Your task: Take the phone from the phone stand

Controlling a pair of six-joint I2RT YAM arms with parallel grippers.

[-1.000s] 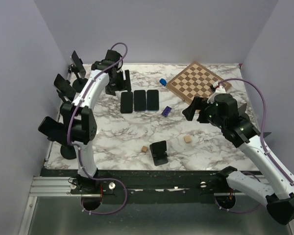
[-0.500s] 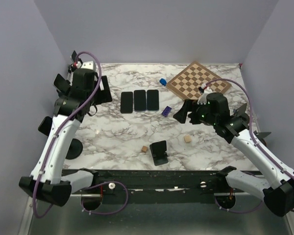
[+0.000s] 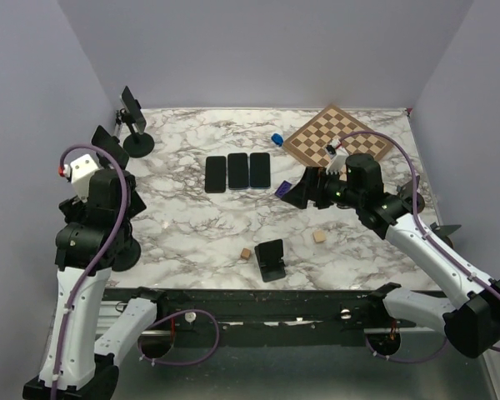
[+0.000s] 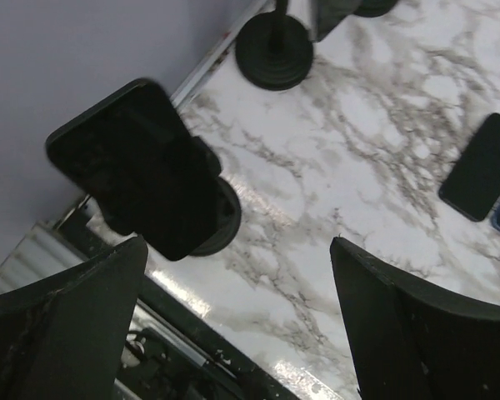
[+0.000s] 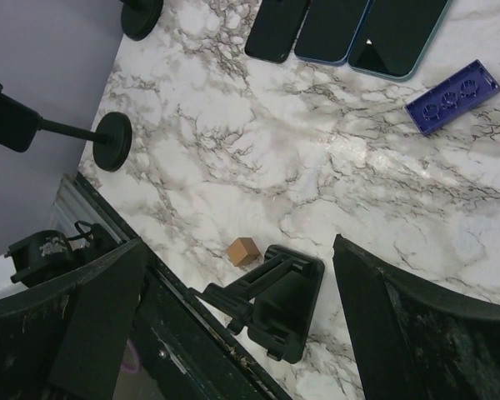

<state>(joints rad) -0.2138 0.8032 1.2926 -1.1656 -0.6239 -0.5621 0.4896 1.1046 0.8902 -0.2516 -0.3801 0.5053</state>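
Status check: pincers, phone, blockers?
Left pincer open, empty, short of phone. Right pincer open, empty. Phone on phone stand, ungripped. No obstruction seen.

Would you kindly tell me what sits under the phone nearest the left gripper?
Under the phone, the left wrist view shows part of its stand's round black base on the marble table. The phone covers the holder and post.

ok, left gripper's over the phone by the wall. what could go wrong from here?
The phone sits off-centre, toward one finger of the open left gripper, so closing might clip it. Its stand base is by the table edge; a sideways tug could tip it over.
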